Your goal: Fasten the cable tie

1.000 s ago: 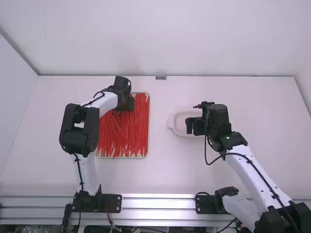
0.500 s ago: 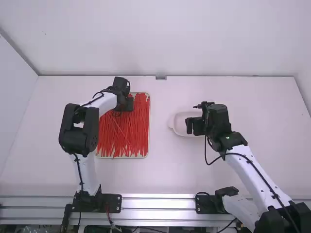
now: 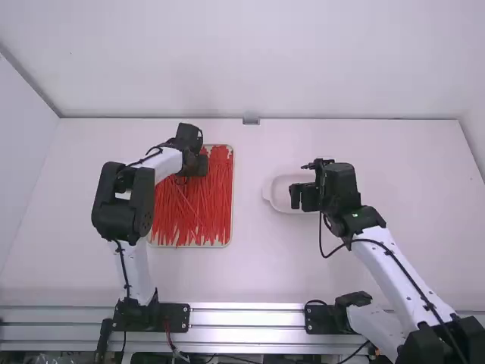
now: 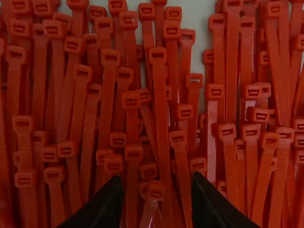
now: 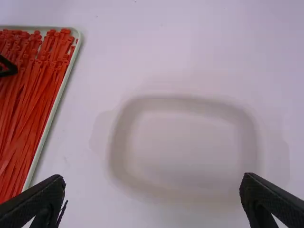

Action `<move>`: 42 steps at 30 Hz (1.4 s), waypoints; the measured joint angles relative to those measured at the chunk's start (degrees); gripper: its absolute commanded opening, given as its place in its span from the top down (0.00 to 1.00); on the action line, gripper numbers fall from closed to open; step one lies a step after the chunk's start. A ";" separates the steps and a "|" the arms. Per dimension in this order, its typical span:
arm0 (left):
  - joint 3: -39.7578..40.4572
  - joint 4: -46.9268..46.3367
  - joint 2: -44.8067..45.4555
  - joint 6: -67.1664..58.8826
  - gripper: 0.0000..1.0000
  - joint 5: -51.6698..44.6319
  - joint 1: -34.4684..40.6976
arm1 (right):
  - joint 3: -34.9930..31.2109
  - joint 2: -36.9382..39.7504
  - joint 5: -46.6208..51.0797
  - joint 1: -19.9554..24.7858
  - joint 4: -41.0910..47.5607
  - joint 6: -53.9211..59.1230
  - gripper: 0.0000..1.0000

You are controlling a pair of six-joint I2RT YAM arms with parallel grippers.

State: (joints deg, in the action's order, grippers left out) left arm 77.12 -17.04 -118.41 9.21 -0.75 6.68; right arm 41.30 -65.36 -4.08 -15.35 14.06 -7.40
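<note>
Two pincers parted: left pincer (image 4: 154,204) half-spread, low in the red cable ties (image 4: 156,95) heaped on the tray (image 3: 229,199), straddling a few, right pincer (image 5: 154,202) spread wide, empty, over a white dish (image 5: 185,142), on white table (image 3: 364,144), plain wall (image 3: 242,53) behind.

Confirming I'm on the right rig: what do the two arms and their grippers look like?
Both the left arm and right arm have white tubular links and bulky black joints, with thin black cables looping alongside. The left gripper and right gripper are black, each with two wedge-shaped fingers.
</note>
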 measured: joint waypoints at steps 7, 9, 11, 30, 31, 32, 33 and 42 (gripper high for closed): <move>0.00 0.57 0.00 -0.02 0.72 -0.02 0.00 | 0.00 0.02 0.00 -0.02 -0.20 0.22 0.02; 0.00 0.72 0.00 0.00 0.73 0.00 0.00 | 0.00 0.00 0.02 -0.02 -0.24 0.31 0.02; 0.00 1.07 0.00 0.02 0.74 -0.02 0.00 | 0.00 0.02 0.02 -0.02 -0.37 0.24 0.02; 0.00 1.29 0.00 1.29 0.91 0.00 -0.11 | 0.00 0.02 0.63 -0.02 -0.46 0.20 0.02; 0.00 1.27 0.00 1.31 0.91 -0.02 -0.11 | 0.00 0.02 0.66 -0.02 -0.44 0.22 0.02; 0.00 1.27 0.00 1.31 0.91 0.00 -0.11 | 0.00 0.02 0.66 -0.02 -0.46 0.26 0.02; 0.00 1.27 0.00 1.31 0.93 -0.02 -0.09 | 0.00 0.00 0.66 -0.02 -0.46 0.26 0.02; 0.00 1.31 0.00 1.33 0.96 0.00 -0.11 | 0.00 0.00 0.66 -0.02 -0.37 0.28 0.02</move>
State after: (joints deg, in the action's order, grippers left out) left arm 77.12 -15.73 -118.41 10.55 -0.75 6.57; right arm 41.30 -65.36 -3.42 -15.38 13.69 -7.11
